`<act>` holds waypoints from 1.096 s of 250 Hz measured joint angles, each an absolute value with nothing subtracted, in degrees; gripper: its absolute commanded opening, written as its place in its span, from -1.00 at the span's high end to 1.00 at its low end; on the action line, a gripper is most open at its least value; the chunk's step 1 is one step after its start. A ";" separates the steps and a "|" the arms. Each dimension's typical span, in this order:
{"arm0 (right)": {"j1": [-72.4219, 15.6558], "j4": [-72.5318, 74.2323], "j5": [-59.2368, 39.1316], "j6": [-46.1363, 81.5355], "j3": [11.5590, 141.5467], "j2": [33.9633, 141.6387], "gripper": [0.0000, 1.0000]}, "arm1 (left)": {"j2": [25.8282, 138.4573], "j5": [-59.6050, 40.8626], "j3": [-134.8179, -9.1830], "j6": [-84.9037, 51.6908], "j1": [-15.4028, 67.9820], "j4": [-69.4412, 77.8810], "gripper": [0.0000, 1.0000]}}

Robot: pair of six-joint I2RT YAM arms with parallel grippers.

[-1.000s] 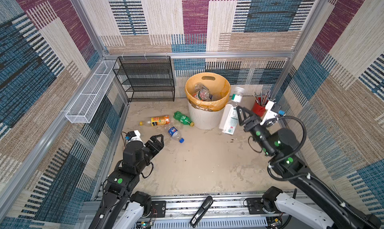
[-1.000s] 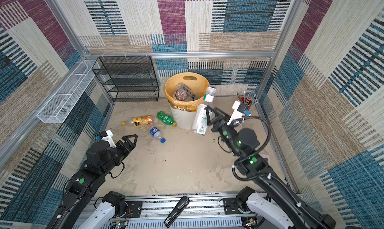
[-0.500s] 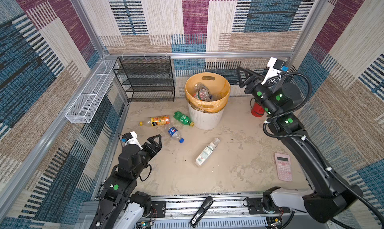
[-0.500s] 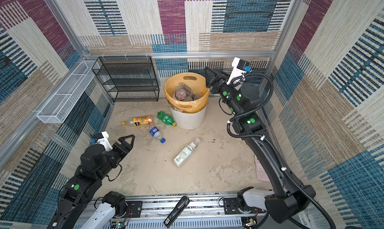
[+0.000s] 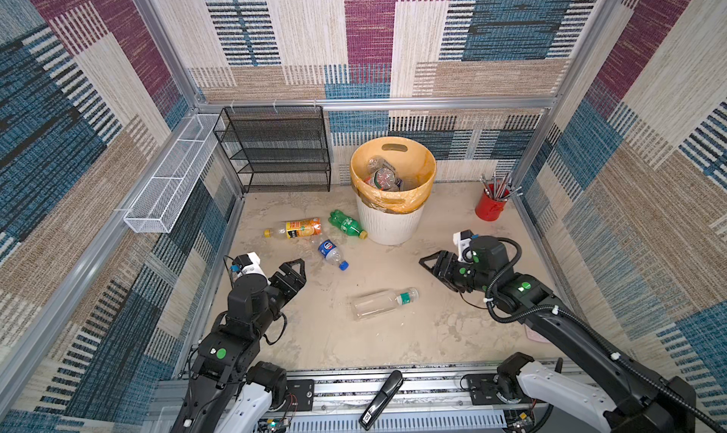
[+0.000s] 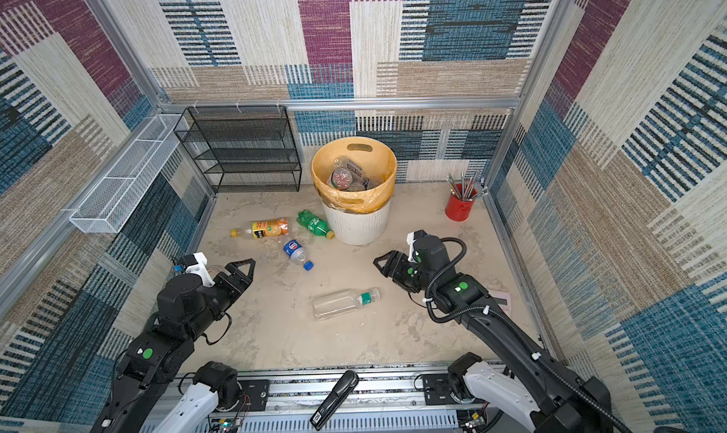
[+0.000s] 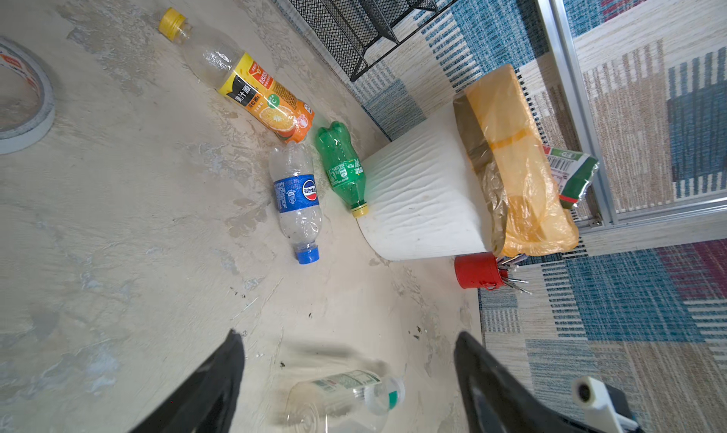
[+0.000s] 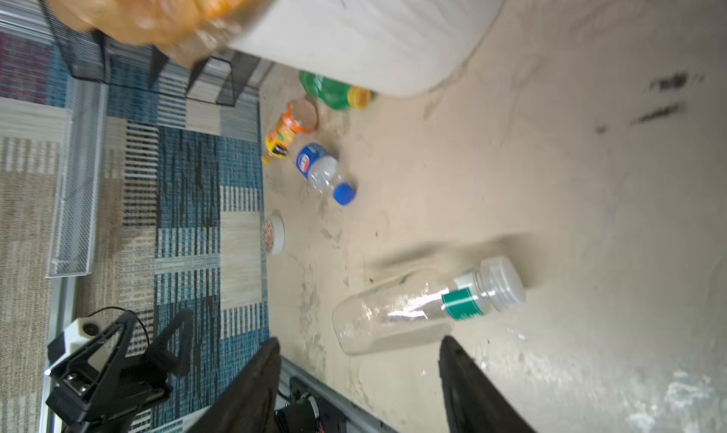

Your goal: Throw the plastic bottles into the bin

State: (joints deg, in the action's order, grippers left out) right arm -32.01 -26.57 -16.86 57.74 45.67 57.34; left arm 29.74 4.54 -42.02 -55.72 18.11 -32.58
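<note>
The white ribbed bin (image 5: pixel 389 224) with its orange liner stands at the back and holds several plastic bottles (image 5: pixel 383 177). A clear bottle with a green band (image 5: pixel 383 303) (image 6: pixel 345 303) lies on the floor between the arms. To the left of the bin lie an orange-label bottle (image 5: pixel 296 228), a green bottle (image 5: pixel 347 224) and a blue-label bottle (image 5: pixel 331 252). My left gripper (image 5: pixel 297 270) (image 7: pixel 346 334) is open and empty, short of the blue-label bottle. My right gripper (image 5: pixel 430 267) (image 8: pixel 358 339) is open and empty, low to the right of the clear bottle (image 8: pixel 425 305).
A black mesh rack (image 5: pixel 275 147) stands at the back left, beside a white wire basket (image 5: pixel 173 179) on the left wall. A red pencil cup (image 5: pixel 489 206) is in the back right corner. A tape roll (image 7: pixel 23 108) lies near the left arm. A pink calculator (image 6: pixel 500 298) is partly hidden under the right arm.
The right gripper let go of the clear bottle, which fell to the floor instead of into the bin. The right arm swung up by the bin, then came down low. The left arm barely moved.
</note>
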 measured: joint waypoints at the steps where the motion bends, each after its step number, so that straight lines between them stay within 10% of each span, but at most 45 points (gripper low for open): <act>1: -32.18 -26.63 -16.88 57.93 45.67 57.47 -0.36 | 29.78 4.54 -42.02 -55.72 18.11 -32.58 -0.69; 148: -52.38 -25.17 -8.64 100.68 47.31 71.35 -0.70 | 28.36 5.43 -44.80 -55.75 18.11 -37.21 -0.70; 274: -53.45 -24.38 -4.95 110.74 59.22 92.18 -0.77 | 24.16 3.86 -44.82 -56.82 18.11 -42.00 -0.73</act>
State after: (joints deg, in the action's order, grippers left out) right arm -53.45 -24.38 -4.95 110.74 59.22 92.18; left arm 24.16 3.86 -44.82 -56.82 18.11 -42.00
